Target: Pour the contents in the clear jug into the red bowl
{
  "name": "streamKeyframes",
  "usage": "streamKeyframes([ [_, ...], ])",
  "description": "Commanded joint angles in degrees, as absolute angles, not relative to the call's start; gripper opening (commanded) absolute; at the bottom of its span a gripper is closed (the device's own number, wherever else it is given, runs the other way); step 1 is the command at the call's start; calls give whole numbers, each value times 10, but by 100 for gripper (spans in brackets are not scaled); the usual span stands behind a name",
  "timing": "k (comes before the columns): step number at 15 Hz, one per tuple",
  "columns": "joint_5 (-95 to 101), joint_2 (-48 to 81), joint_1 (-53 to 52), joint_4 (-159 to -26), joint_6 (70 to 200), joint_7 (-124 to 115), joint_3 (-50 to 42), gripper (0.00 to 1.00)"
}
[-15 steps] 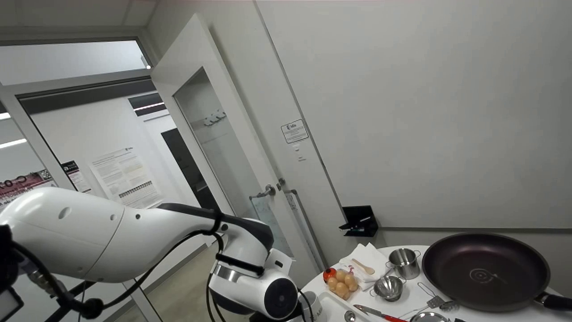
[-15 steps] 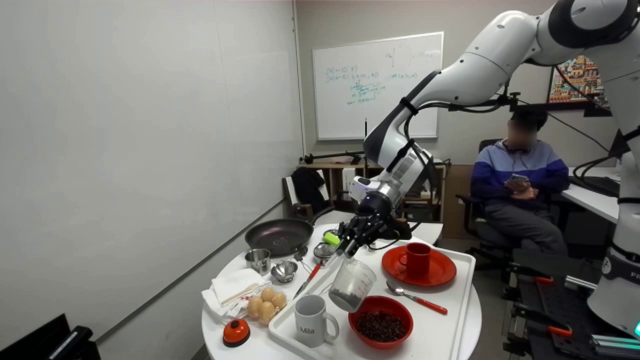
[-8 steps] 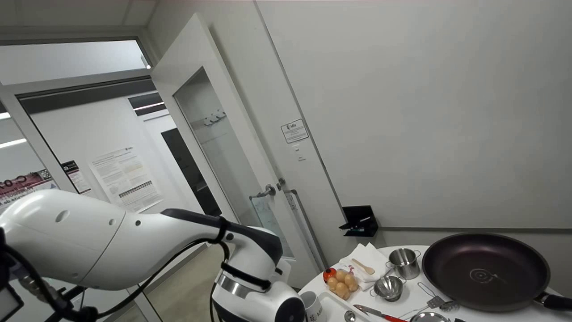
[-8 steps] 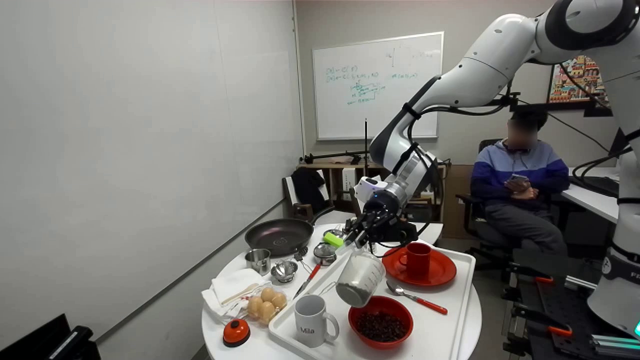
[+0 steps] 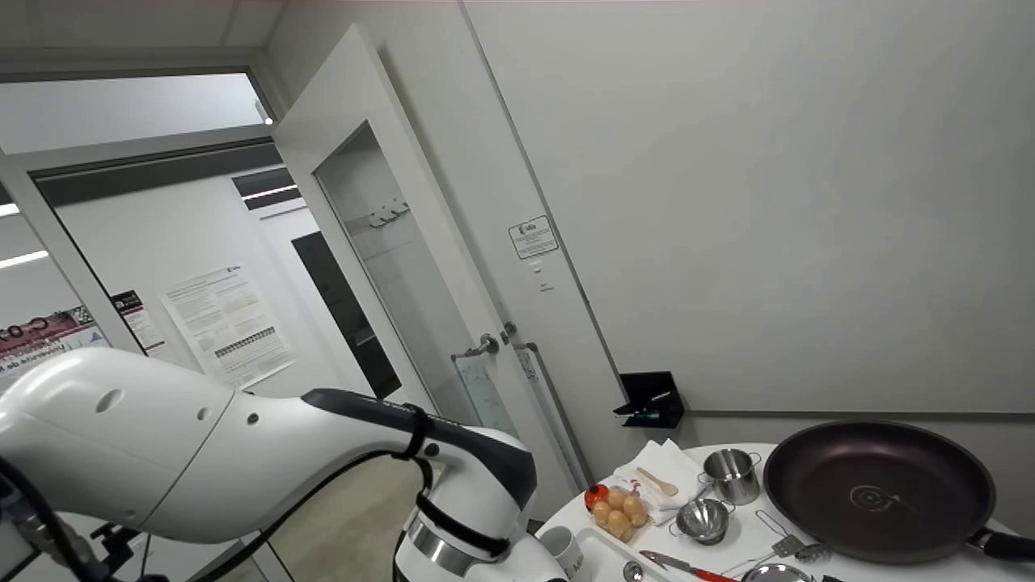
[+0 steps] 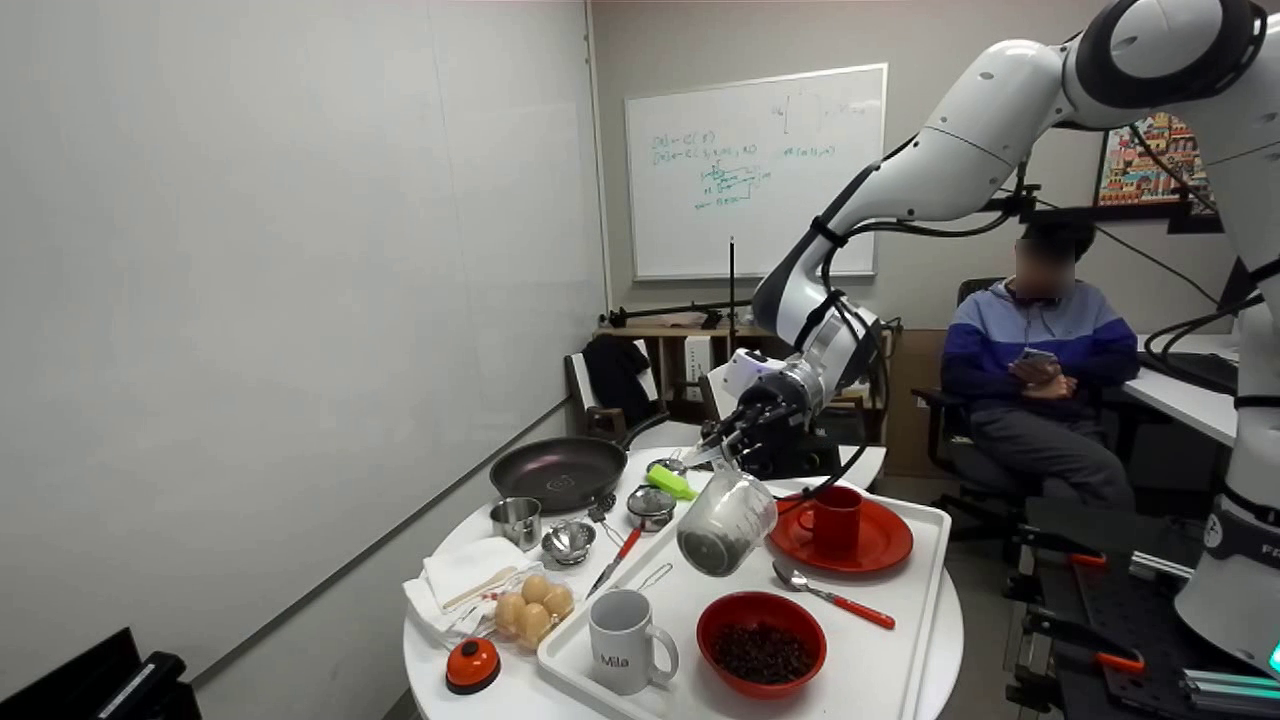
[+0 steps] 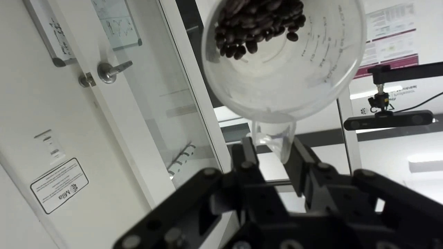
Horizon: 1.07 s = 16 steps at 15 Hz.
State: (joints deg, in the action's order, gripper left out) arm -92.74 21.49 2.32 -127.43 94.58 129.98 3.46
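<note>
The clear jug (image 6: 728, 522) hangs tilted above the tray in an exterior view, up and left of the red bowl (image 6: 760, 688). My gripper (image 6: 712, 450) is shut on the jug's handle. In the wrist view the gripper (image 7: 271, 148) has the handle between its fingers, and the jug (image 7: 294, 83) opens toward the camera. Dark beans (image 7: 259, 22) lie gathered at one side inside it. Dark beans (image 6: 763, 652) also lie in the bowl. Jug, bowl and gripper are out of view in the remaining exterior view.
The white tray (image 6: 870, 670) also holds a grey mug (image 6: 620, 640), a red plate (image 6: 885, 545) with a red cup (image 6: 835, 520), and a red-handled spoon (image 6: 860, 611). Eggs (image 6: 535, 608), a red timer (image 6: 472, 665), metal bowls and a pan (image 6: 560, 475) stand left of the tray.
My gripper has carried the jug up and to the right in an exterior view. The jug's lower end has lifted away from above the bowl's rim. The bowl has not moved.
</note>
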Motion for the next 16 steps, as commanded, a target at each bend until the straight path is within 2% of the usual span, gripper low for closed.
streamKeyframes([
  [1, -949, 222, 17, -1278, 897, 1317, 18, 8],
  [16, -986, 247, 22, -1277, 804, 1319, -5, 8],
])
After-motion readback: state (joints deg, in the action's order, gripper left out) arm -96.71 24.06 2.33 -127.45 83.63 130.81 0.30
